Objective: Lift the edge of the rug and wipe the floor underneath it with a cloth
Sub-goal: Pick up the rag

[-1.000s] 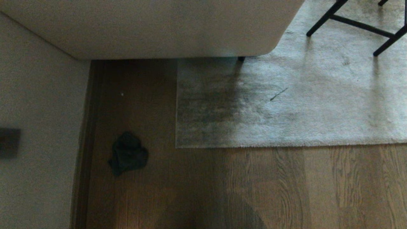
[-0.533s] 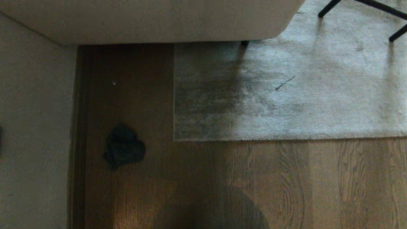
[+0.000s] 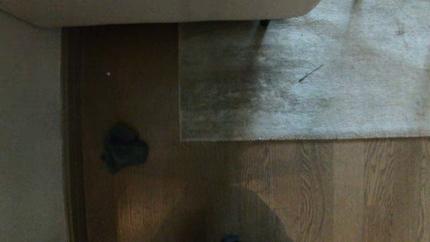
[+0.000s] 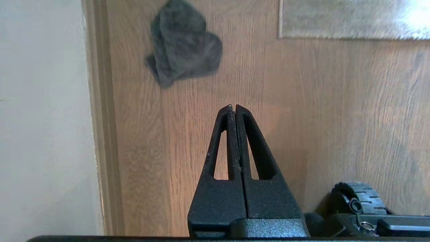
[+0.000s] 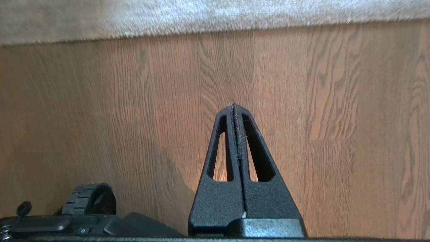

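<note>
At the left of the head frame you had the cloth (image 3: pixel 123 148) crumpled on the floor (image 3: pixel 208 188), apart from the flat rug edge (image 3: pixel 268 138) up right, while your left gripper (image 4: pixel 234 107) and right gripper (image 5: pixel 234 105) hung above bare planks, fingers pressed together, empty.

My left gripper (image 4: pixel 234 108) pinched closed over wood floor (image 4: pixel 319 117), crumpled grey cloth (image 4: pixel 184 53) beyond, near baseboard (image 4: pixel 100 117).
</note>
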### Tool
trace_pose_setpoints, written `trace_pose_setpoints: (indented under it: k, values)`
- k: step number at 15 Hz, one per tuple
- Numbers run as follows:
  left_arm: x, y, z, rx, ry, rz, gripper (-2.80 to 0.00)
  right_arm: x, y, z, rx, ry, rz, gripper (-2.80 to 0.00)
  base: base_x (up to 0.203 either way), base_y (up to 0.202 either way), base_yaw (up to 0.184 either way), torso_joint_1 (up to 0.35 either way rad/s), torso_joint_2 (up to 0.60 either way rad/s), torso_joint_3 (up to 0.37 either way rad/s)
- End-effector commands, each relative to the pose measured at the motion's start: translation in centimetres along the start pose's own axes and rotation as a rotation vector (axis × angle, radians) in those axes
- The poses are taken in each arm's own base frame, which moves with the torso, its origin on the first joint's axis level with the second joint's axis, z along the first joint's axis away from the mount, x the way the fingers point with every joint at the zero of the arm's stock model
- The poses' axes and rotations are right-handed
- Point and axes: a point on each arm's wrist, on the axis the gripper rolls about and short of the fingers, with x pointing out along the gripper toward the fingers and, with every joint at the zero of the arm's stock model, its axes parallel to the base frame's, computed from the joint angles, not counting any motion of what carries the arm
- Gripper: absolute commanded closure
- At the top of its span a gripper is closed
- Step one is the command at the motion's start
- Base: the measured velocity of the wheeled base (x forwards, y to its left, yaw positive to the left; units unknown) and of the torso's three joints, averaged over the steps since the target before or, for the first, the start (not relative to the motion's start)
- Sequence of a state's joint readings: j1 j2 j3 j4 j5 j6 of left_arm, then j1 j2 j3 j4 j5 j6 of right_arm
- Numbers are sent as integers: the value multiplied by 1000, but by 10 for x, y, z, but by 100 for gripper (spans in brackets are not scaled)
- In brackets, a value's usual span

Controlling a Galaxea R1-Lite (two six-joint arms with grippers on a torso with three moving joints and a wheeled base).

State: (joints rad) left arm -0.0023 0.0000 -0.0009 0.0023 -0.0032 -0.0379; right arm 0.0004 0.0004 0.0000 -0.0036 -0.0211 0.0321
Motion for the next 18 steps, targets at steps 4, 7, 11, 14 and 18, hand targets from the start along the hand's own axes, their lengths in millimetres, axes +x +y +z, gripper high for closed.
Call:
trace_pose_setpoints:
  k: [4, 7, 11, 14, 18]
  values:
    - [0, 0, 0, 0, 2, -1, 0, 0, 0, 0, 0, 0, 0, 0, 0, 0, 0, 5, 2, -197]
    - [0, 0, 0, 0, 1, -1, 0, 0, 0, 0, 0, 1, 1, 0, 0, 0, 0, 2, 7, -201]
    - [0, 0, 0, 0, 0, -1, 0, 0, 0, 0, 0, 0, 0, 0, 0, 0, 0, 0, 1, -201]
    - [0, 0, 0, 0, 0, -1, 0, 0, 0, 0, 0, 2, -1, 0, 0, 0, 0, 5, 3, -195]
    - [0, 0, 0, 0, 1, 0, 0, 0, 0, 0, 0, 1, 1, 0, 0, 0, 0, 3, 2, -141]
